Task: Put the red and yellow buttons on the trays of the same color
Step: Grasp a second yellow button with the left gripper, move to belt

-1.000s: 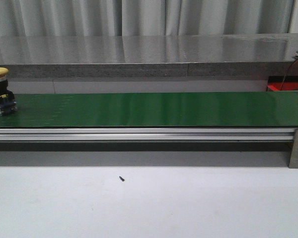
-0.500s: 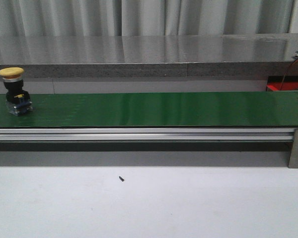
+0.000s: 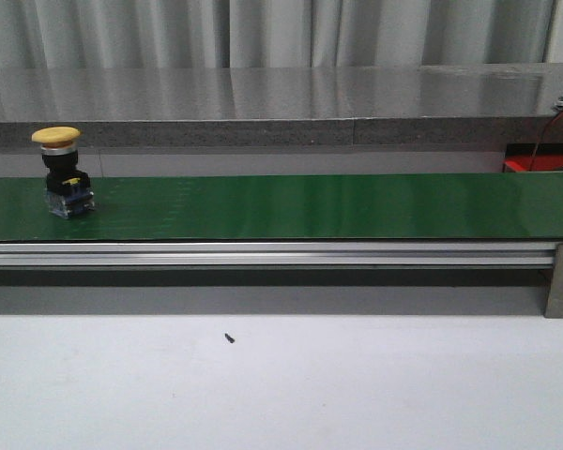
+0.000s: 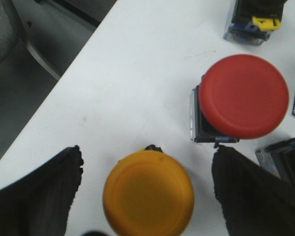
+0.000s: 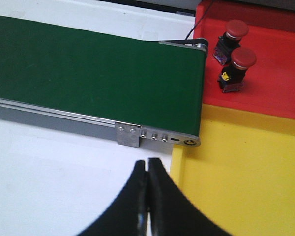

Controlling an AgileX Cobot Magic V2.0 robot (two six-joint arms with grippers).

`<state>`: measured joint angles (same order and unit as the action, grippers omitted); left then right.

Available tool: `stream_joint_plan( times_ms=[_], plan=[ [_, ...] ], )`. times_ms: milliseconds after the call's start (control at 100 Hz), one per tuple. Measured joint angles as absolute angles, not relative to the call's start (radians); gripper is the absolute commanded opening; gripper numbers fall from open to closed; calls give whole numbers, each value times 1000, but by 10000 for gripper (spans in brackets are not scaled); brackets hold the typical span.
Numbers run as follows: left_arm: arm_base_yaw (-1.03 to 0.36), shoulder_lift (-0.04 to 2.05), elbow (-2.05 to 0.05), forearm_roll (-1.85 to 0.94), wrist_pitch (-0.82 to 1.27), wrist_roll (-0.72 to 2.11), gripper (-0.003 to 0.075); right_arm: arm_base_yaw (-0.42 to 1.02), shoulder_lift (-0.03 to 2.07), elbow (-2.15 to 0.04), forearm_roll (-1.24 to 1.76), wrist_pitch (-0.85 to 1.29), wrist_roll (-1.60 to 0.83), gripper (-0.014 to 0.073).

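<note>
A yellow button [image 3: 63, 172] with a black and blue base stands upright on the green conveyor belt [image 3: 310, 206], near its left end. In the left wrist view my left gripper [image 4: 146, 160] is open over a white table, straddling another yellow button [image 4: 148, 192] without touching it. A red button [image 4: 243, 96] stands just past one finger. In the right wrist view my right gripper [image 5: 147, 162] is shut and empty beside the belt's end. The red tray [image 5: 275, 73] holds two red buttons [image 5: 237, 62]. The yellow tray [image 5: 241, 177] lies next to it, with nothing on the part in view.
More button bases [image 4: 253, 22] lie on the white table [image 4: 132, 73] at the edges of the left wrist view. The table's edge [image 4: 54, 83] runs close to the left gripper. An aluminium rail [image 3: 263, 253] fronts the belt. A grey counter [image 3: 263, 103] stands behind.
The yellow button on the belt has travelled to the right from the left edge of the front view.
</note>
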<state>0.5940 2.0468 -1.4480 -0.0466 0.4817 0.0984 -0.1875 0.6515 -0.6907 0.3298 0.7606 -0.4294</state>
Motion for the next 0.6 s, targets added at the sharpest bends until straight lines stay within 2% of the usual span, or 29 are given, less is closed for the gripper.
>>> stream_joint_plan(
  times_ms=[150, 460, 600],
  plan=[
    [594, 2047, -1448, -48, 482, 98, 496, -188, 652, -691, 330, 761, -429, -96],
    [594, 2047, -1448, -64, 482, 98, 206, -188, 652, -691, 330, 761, -429, -96],
    [594, 2047, -1448, -70, 491, 98, 136, -188, 652, -691, 330, 761, -429, -96]
  ],
)
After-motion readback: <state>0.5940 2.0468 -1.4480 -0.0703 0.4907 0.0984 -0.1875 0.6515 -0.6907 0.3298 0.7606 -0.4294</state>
